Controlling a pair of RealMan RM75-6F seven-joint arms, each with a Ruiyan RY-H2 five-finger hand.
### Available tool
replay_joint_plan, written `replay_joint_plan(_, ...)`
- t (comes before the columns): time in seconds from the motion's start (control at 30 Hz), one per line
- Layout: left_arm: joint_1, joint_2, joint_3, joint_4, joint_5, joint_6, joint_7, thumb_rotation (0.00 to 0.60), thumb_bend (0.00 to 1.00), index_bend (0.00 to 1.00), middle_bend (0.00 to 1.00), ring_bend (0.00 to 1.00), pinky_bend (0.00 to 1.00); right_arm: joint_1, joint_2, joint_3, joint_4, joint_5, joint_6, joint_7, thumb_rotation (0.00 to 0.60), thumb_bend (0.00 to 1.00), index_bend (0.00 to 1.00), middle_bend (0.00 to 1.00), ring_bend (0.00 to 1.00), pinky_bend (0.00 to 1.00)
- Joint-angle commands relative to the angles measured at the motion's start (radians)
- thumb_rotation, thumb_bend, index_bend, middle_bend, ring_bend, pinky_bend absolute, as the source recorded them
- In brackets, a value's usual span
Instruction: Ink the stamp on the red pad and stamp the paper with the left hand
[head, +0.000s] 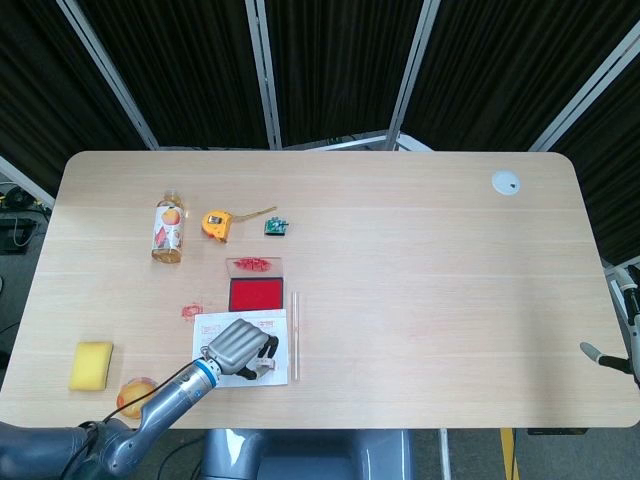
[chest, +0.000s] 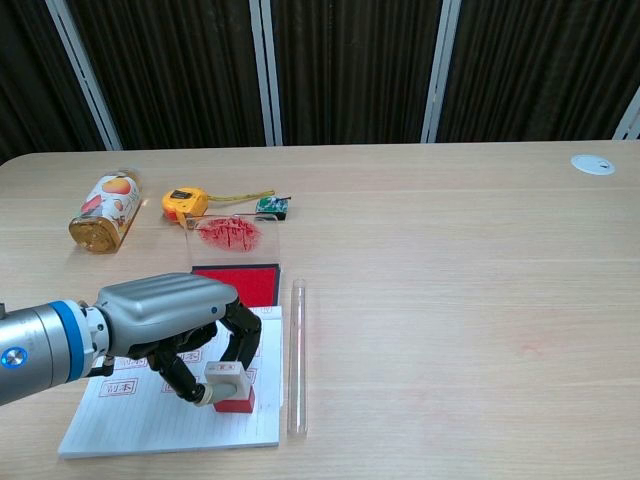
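The left hand (chest: 180, 320), smooth grey metal with black fingers, pinches the stamp (chest: 229, 386), a pale block with a red base, set on the lined paper (chest: 130, 415) near the table's (chest: 450, 300) front edge. The red pad (chest: 237, 284) lies in its flat black tray just behind the paper, its clear lid (chest: 231, 234) smeared red behind it. A clear tube (chest: 297, 355) lies along the paper's right edge. Of the right hand (head: 600, 355) only a small part shows at the table's right edge; I cannot tell how its fingers lie.

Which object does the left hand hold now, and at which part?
The left hand holds the stamp by its pale upper handle, fingertips around it; the red base touches the paper.
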Motion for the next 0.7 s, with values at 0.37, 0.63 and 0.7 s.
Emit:
replay_joint_plan(0.37,0.008,-0.034,0.020,0.065,0.007,-0.005,-0.013,0.600,0.42,0.59,0.57,0.84,0.83,0.000,-0.001,0.000,0.001,0.001,-0.001,-0.002,0.600,0.00,0.00,0.00,0.00,0.00)
replay_joint_plan(0.63,0.011,-0.041,0.024,0.076,0.006,-0.005,-0.016,0.600,0.42,0.59,0.57,0.84,0.83,-0.001,0.001,0.001,0.001,0.003,0.000,0.000,0.600,0.00,0.00,0.00,0.00,0.00)
replay_joint_plan(0.7,0.012,-0.043,0.024,0.080,0.006,-0.006,-0.018,0.600,0.42,0.59,0.57,0.84,0.83,0.000,0.001,0.001,0.001,0.002,0.000,0.000,0.600,0.00,0.00,0.00,0.00,0.00)
